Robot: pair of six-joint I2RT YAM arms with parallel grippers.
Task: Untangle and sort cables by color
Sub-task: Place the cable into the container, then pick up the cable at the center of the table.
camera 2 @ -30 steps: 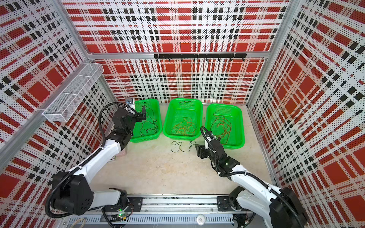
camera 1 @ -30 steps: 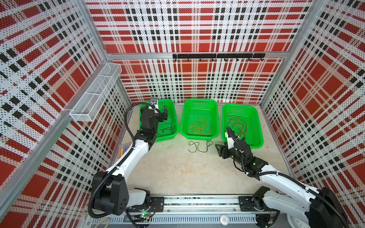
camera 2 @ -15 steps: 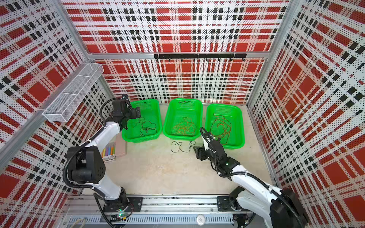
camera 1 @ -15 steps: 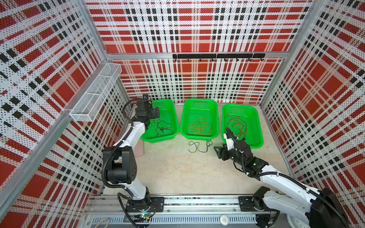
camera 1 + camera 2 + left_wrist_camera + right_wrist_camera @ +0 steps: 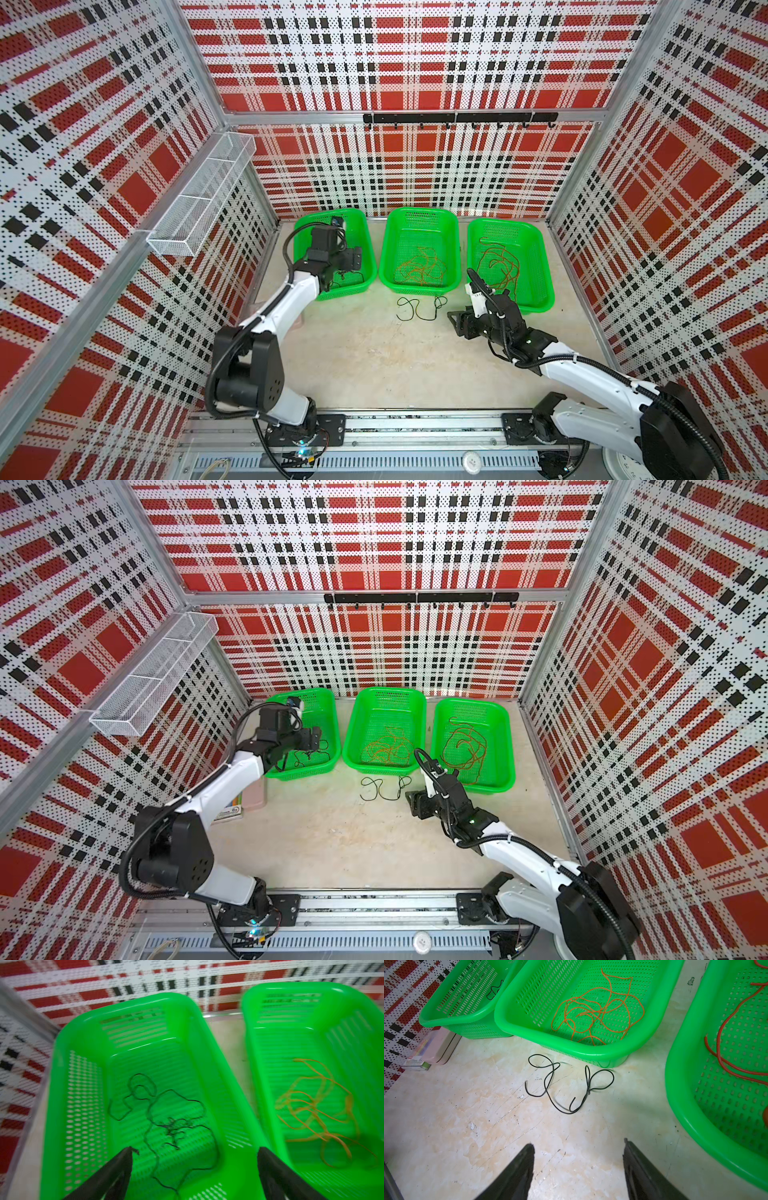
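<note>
Plaid-walled cell, pale table (image 5: 467,1105). One black cable (image 5: 588,1090) lies loose on it, just before the middle basket (image 5: 591,1053): light, limp, springy; probably best pinched at its crossed loop. Empty right tool (image 5: 578,1144) gapes nearby; left tool (image 5: 195,1150) gapes over leftmost basket (image 5: 135,1002).

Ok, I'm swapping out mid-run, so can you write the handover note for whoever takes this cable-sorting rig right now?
Left pincer: open, empty, above the left basket.
Right pincer: open, empty, low over the table, short of the loose black cable.
Done: black cables in the left basket, orange cables in the middle basket, reddish-brown cables in the right basket.
Left to do: the loose black cable, lying before the middle basket, belongs in the left basket.
</note>
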